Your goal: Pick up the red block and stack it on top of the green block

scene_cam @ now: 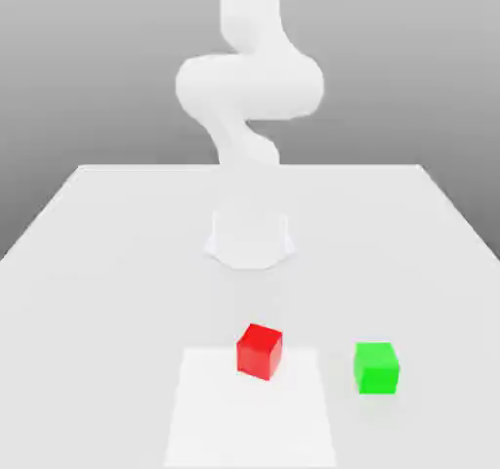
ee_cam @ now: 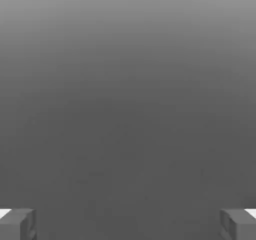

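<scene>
The red block (scene_cam: 259, 350) sits on the white table near the front, turned slightly so that one corner faces forward. The green block (scene_cam: 376, 367) rests on the table to the exterior view's right of the red one, about a block's width or two apart from it. In the hand view my gripper (ee_cam: 128, 224) is open, its two grey fingertips (ee_cam: 17, 224) standing far apart with nothing between them. Behind them is plain grey background. The white arm (scene_cam: 249, 86) rises from its base and curls upward, well above both blocks.
The arm's base (scene_cam: 249, 237) stands on the table (scene_cam: 98, 262) behind the blocks. A lighter square patch (scene_cam: 249, 418) marks the table surface under and in front of the red block. The table's far edge runs behind the base.
</scene>
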Robot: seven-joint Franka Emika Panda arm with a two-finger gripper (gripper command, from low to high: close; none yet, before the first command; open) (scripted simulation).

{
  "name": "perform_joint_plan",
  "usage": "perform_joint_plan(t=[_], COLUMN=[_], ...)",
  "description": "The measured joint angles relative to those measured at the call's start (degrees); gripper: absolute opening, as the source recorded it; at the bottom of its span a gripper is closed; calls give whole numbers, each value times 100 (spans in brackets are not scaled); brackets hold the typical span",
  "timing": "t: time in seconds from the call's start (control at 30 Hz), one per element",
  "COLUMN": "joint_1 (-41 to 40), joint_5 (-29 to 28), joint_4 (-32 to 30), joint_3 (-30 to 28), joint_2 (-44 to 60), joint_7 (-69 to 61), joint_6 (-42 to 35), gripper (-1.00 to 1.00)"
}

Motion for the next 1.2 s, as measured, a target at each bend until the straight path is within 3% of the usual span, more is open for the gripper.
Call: perform_joint_plan(t=[0.33,0.6,0.9,1.17,1.2], joint_1=[982,1481,1714,1105,1017], joint_5=[-69,-446,363,1500,1569], joint_4=[-1639,-3079,-3041,-2951,-2948], joint_3=[-992,-1346,-1328,-420,-311], joint_2=[1812,3465,4381,5235,5318], joint_7=[-2870,-5210,-6072,-6870,-6914], joint_6=[1340,2592,3324,4037,4111], gripper=[0,0,0,0,-100])
